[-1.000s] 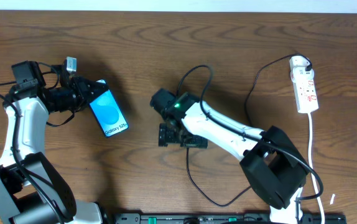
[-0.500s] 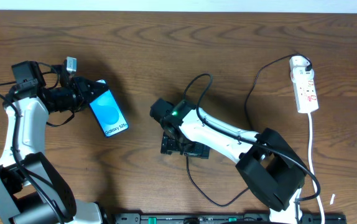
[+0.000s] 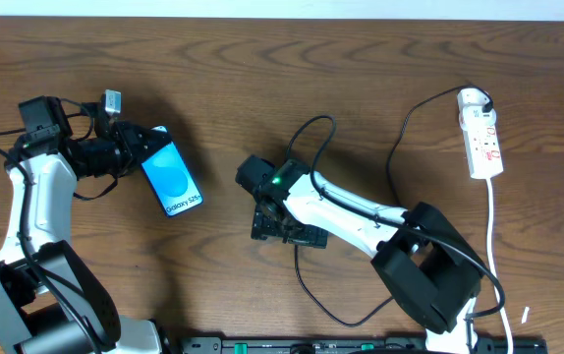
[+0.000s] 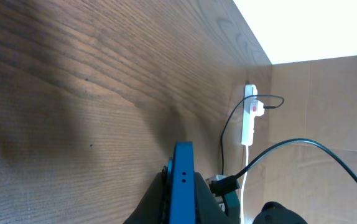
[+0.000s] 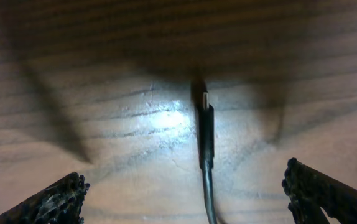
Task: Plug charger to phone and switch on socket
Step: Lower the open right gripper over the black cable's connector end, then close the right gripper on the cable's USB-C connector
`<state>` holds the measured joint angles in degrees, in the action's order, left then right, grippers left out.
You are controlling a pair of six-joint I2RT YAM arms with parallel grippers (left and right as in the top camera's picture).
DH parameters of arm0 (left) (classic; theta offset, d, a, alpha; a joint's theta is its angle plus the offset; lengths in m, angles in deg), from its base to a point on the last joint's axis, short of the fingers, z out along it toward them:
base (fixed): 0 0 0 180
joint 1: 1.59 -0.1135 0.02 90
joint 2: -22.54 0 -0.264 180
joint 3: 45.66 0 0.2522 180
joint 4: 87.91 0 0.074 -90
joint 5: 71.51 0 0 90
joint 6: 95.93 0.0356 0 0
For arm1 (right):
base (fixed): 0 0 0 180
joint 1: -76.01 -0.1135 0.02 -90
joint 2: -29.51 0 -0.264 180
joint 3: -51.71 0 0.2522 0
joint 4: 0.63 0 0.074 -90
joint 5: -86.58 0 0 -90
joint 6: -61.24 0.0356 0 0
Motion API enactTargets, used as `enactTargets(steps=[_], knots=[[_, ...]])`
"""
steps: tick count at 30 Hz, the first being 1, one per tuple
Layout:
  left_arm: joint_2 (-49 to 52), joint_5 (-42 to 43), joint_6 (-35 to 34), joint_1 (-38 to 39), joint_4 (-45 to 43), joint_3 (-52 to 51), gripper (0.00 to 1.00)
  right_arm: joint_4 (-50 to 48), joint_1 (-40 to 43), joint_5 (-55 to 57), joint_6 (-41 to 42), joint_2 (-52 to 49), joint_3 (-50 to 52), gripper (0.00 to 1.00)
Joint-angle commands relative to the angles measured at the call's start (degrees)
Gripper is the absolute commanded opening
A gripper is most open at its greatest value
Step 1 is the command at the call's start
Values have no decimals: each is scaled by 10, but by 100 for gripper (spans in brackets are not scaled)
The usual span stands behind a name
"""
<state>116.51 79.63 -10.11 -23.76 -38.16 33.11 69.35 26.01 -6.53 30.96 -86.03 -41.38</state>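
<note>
The phone (image 3: pixel 172 175), its blue screen lit, sits tilted at the left with my left gripper (image 3: pixel 144 146) shut on its far end. The left wrist view shows the phone (image 4: pixel 183 183) edge-on between the dark fingers (image 4: pixel 157 202) of that gripper (image 4: pixel 183 200). The charger (image 3: pixel 397 157) is a thin black cable running from the white socket (image 3: pixel 483 133) at the far right into loops at mid-table. Its plug tip (image 5: pixel 205 121) lies on the wood between the wide-apart fingers (image 5: pixel 48 202) of my open right gripper (image 5: pixel 185 186), which hovers over it (image 3: pixel 284 231) without touching.
The socket's white cord (image 3: pixel 493 246) runs down the right side toward the front edge. The black cable passes under the right arm. A cardboard wall (image 4: pixel 315 124) stands beyond the table, behind the socket (image 4: pixel 250 115).
The right gripper has moved slightly toward the table's front edge over the cable's end. The left arm and the phone have not moved.
</note>
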Motion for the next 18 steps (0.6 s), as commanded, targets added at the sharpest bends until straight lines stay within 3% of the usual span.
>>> enactTargets(steps=[1, 18], knots=[[-13, 13, 5, -1, 2, 19, 8, -3, -2, 6, 9, -23, 4, 99], [-13, 13, 5, -1, 2, 19, 7, -18, 8, -16, -28, -26, 4, 98]])
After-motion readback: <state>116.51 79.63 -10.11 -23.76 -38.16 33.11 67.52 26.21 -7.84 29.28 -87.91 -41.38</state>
